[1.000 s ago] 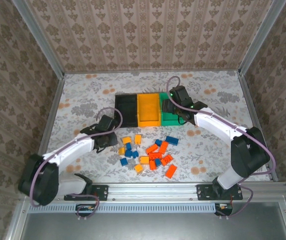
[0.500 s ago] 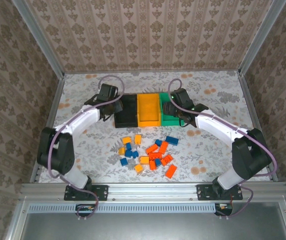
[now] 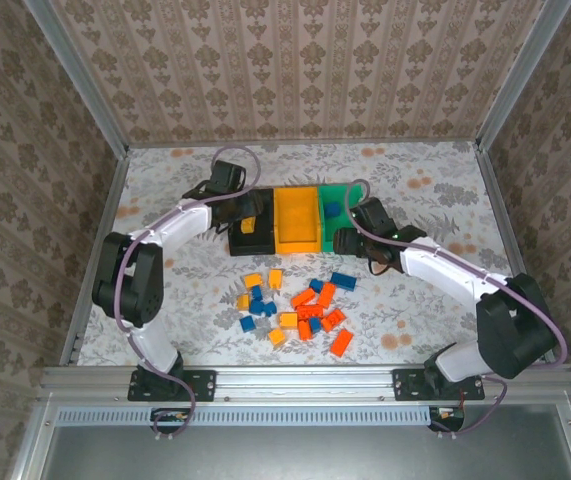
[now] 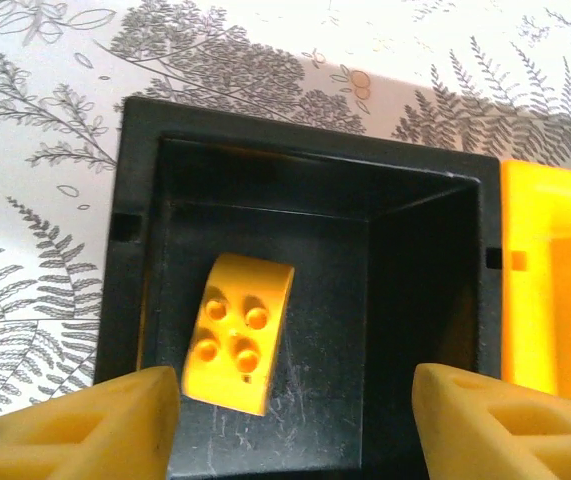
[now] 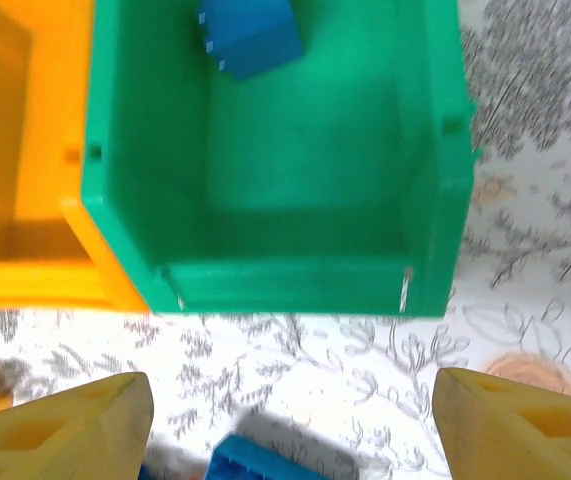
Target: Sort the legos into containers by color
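Yellow-orange four-stud brick (image 4: 237,333), one end curved, lying inside black bin (image 4: 130,270); left gripper (image 4: 290,400) above that bin, released; right gripper (image 5: 290,400) also spread open

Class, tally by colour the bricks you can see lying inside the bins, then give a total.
Yellow-orange brick: 1, in the black bin
Blue brick: 1, in the green bin
Total: 2

Both arms reach inward, left yellow-fingered gripper (image 4: 295,425) and right yellow-fingered gripper (image 5: 290,425) both pointing down, jaws wide apart.
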You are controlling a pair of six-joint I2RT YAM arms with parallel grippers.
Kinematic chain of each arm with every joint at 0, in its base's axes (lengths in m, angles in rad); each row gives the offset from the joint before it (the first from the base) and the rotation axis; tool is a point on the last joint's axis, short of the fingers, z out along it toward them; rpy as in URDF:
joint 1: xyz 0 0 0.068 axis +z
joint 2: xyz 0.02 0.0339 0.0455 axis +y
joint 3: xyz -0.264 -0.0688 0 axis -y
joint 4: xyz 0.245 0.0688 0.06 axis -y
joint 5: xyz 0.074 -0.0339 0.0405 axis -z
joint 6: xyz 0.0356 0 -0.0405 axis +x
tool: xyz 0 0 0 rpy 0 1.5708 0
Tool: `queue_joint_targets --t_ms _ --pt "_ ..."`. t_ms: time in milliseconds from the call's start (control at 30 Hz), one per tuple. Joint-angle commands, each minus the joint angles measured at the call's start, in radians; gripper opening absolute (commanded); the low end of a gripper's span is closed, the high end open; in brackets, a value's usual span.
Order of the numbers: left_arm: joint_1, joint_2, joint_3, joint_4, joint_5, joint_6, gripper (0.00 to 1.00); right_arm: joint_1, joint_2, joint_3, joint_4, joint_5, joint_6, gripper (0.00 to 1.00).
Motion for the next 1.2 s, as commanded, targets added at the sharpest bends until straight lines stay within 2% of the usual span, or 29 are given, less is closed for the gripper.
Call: queue_joint_targets --t_ms 0,167,200,233,267,433,700,767,967,1167 --pt "-0.008 -0.032 0.031 0.014 0.041 -0.004 0.68 0.047 -0.029 -0.020 -0.078 -0.066 -0.031 0.76" --pt "-0.023 -0.152 -0.019 0.037 0.092 -0.021 0.75 0.146 -0.072 -0.059 -0.158 -0.094 -0.059 0.76" --pt "-0.023 -0.187 -0.039 0.040 0.098 -0.021 0.91 0.169 -0.075 -0.069 -0.174 -0.099 -0.067 0.76" --pt "-0.023 -0.220 -0.060 0.043 0.103 -0.022 1.00 0.192 -0.080 -0.083 -0.196 -0.104 -0.072 0.77" --pt "-0.055 -0.251 -0.080 0.043 0.105 -0.020 1.00 0.214 -0.087 -0.096 -0.214 -0.104 -0.074 0.77" --pt "-0.088 -0.404 -0.197 0.020 0.095 -0.032 1.00 0.327 -0.149 -0.183 -0.278 -0.105 -0.033 0.80" --pt "-0.092 -0.607 -0.364 -0.012 0.054 -0.054 1.00 0.477 -0.173 -0.226 -0.337 -0.065 0.064 0.83" --pt "-0.092 -0.628 -0.380 -0.028 0.044 -0.051 1.00 0.501 -0.150 -0.232 -0.307 -0.059 0.085 0.87" --pt "-0.092 -0.636 -0.399 -0.044 0.037 -0.047 1.00 0.545 -0.053 -0.227 -0.244 0.000 0.162 0.88" --pt "-0.091 -0.625 -0.414 -0.035 0.037 -0.052 1.00 0.560 0.001 -0.225 -0.339 0.082 0.191 0.84"
